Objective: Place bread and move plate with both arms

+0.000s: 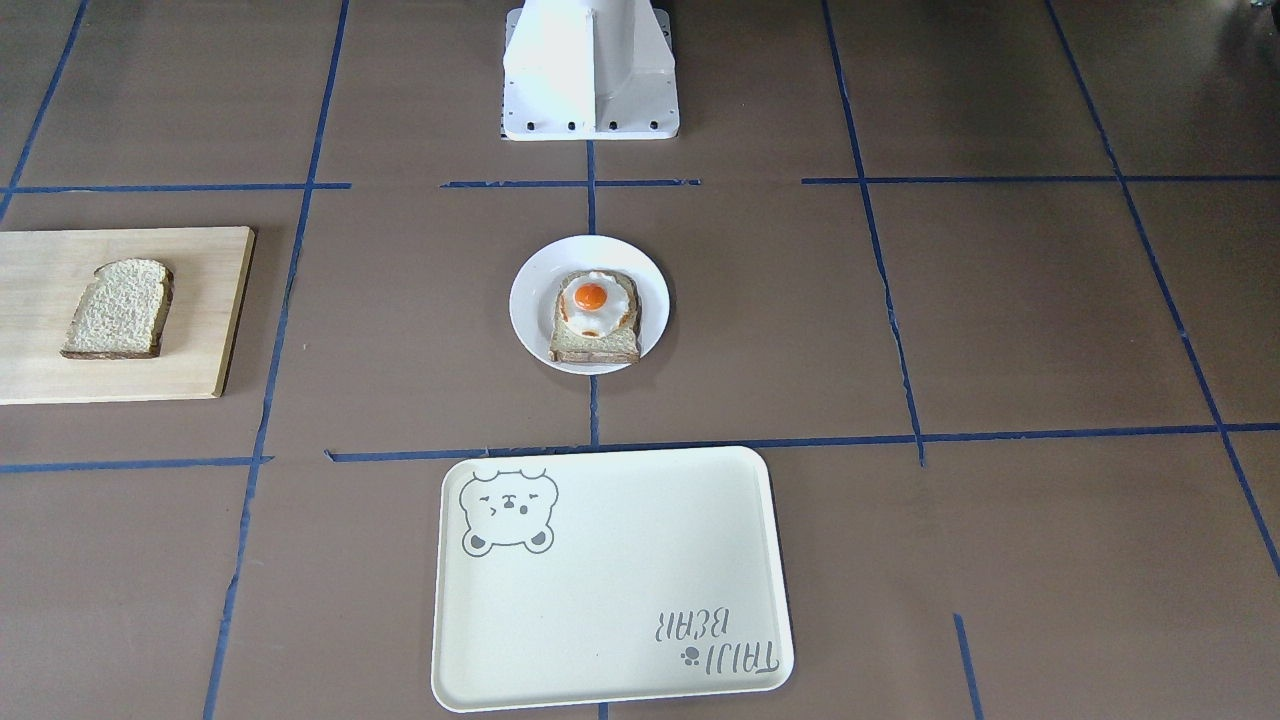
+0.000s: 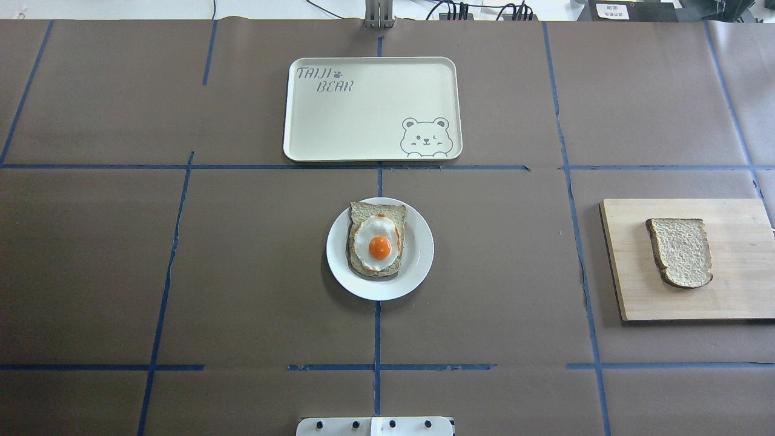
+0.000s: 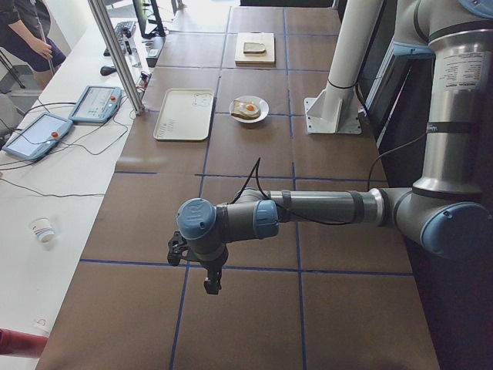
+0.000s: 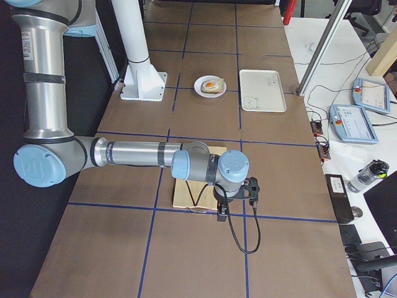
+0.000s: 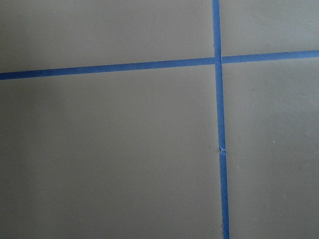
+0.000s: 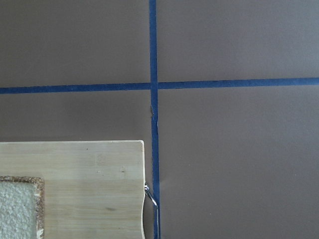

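Two robot arms reach out over a brown paper-covered surface (image 2: 242, 272) marked with blue tape lines (image 2: 376, 339). The left end effector (image 3: 208, 279) hangs well above bare paper and touches nothing. Its fingers are spread wide. The right end effector (image 4: 222, 212) hangs well above the surface too, and its fingers are spread wide as well.

Close beside the right end effector lies a pale wooden board (image 2: 738, 290), flat and rectangular with rounded corners and a fine grain. On the board rests the bread (image 2: 681, 251), a flat slice with a pale, speckled, spongy crumb, a brown crust and a rounded top.

Well apart from both end effectors sits the plate (image 2: 418, 266), round, smooth, glossy white. It carries an egg-topped slice (image 2: 378, 245) with a shiny orange yolk. Beyond the plate, farther from both end effectors, lies a cream rectangular tray (image 2: 372, 109) with a raised rim and a bear drawing.
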You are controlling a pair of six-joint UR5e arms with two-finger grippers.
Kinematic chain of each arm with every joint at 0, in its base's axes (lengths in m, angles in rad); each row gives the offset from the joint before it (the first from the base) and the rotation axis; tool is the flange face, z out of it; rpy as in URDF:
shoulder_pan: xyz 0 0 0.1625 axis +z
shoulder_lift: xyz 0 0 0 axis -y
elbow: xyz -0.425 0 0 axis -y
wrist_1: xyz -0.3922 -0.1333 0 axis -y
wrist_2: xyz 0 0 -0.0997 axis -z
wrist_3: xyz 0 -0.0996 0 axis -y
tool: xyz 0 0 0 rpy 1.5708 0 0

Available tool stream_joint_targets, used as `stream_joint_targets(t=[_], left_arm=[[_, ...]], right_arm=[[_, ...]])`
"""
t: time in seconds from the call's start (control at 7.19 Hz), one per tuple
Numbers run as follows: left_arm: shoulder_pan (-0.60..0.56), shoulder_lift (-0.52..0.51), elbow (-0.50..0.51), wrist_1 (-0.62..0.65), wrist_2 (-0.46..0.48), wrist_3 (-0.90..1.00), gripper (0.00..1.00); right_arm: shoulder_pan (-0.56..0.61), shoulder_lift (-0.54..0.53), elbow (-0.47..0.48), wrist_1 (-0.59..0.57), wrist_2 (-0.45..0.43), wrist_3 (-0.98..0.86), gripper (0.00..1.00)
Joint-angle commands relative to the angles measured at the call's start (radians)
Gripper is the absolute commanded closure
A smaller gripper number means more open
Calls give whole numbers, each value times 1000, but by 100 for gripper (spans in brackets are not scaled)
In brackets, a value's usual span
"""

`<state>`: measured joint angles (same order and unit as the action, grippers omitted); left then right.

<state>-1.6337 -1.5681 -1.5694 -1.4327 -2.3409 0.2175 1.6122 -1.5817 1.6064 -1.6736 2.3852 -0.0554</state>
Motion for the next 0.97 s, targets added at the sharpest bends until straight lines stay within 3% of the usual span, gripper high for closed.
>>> stream_joint_targets(t=[0.0,0.83], left_arm=[[0,-1,0,0,0,-1,0],[0,-1,-1,-2,-6,-7,0]], right_arm=[[0,0,0,0,0,2,0],[-2,12,6,2,8,6,0]])
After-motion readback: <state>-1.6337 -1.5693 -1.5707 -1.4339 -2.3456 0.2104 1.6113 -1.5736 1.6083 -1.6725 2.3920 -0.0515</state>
